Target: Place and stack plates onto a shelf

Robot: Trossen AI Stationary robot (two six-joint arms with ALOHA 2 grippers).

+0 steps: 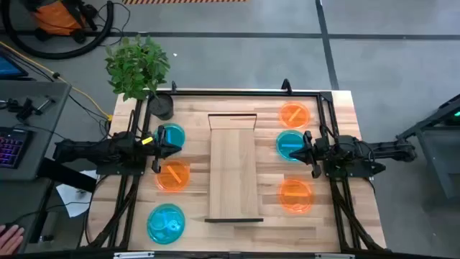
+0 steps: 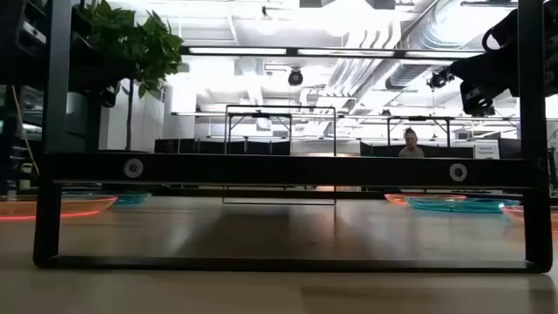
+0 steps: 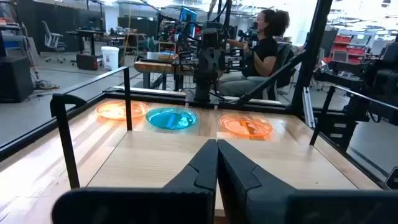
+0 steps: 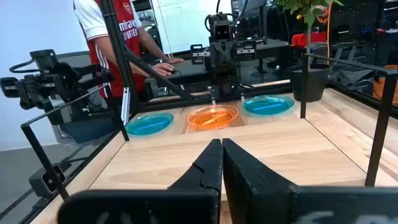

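Starting with both grippers closed and empty, left gripper (image 1: pixel 157 146) and right gripper (image 1: pixel 309 152), open whichever you pick wide, drop low beside its nearest plate (image 1: pixel 172 176), then carry it level to the bare shelf (image 1: pixel 233 169).

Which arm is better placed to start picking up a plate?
Neither clearly. The left gripper sits between a blue plate and an orange plate; the right gripper overlaps another blue plate, so slightly right.
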